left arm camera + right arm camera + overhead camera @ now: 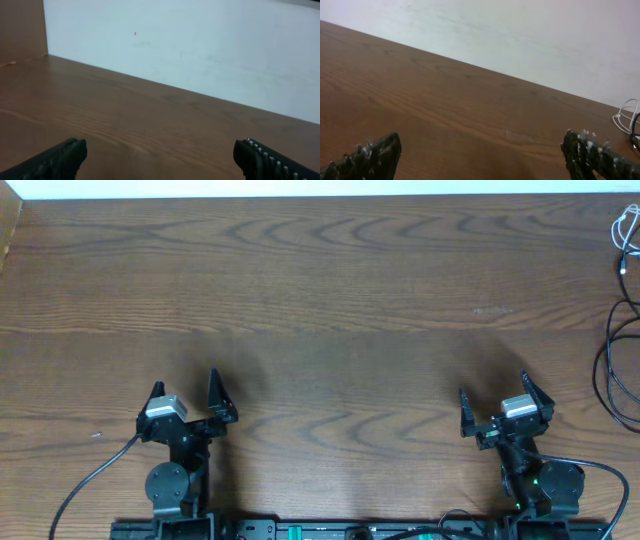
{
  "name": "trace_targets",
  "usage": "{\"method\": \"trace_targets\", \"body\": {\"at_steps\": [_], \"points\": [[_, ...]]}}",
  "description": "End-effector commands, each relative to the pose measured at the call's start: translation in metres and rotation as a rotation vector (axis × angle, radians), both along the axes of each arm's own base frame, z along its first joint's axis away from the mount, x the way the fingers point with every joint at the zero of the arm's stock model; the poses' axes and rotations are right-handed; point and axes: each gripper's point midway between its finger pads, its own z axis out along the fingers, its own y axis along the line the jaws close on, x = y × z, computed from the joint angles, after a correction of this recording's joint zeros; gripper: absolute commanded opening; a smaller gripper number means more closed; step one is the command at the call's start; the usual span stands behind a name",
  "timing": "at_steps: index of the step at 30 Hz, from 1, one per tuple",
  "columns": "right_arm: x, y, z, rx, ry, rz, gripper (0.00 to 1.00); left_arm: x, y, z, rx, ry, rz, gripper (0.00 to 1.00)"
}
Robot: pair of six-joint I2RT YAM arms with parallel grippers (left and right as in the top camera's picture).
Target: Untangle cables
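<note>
The cables lie at the table's far right edge in the overhead view: a thin white cable (627,232) at the back and loops of black cable (610,370) nearer the front, both partly cut off by the frame. The right wrist view catches the white cable (625,115) at its right border. My right gripper (494,386) is open and empty, to the left of the black loops and apart from them. Far from the cables, my left gripper (184,383) stands open at the front left, also empty. Both wrist views show wide-spread fingers (65,156) (584,150) over bare wood.
The wooden table (320,300) stretches to a white wall (200,45) at the back, with a raised wooden side board (20,30) at the far left. The arm bases and their thick black wires (90,480) sit along the front edge.
</note>
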Motion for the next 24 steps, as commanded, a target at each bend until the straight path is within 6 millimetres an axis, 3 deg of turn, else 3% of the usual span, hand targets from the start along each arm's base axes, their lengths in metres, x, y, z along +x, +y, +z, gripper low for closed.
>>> {"method": "trace_targets", "body": {"at_steps": [1,5,8,24], "points": [[-0.001,0.003,-0.001,0.006,0.002,0.012,0.99,-0.001,0.003,-0.004,0.036,0.011,0.017,1.00],[-0.001,0.003,-0.001,0.007,0.002,0.012,0.99,-0.002,0.003,-0.017,0.054,0.066,0.015,1.00],[-0.001,0.003,-0.001,0.007,0.003,0.012,0.99,-0.004,0.003,-0.042,0.046,0.168,0.011,1.00],[-0.001,0.003,-0.001,0.007,0.003,0.012,0.99,-0.004,0.001,-0.040,0.045,0.161,0.003,1.00]]}}
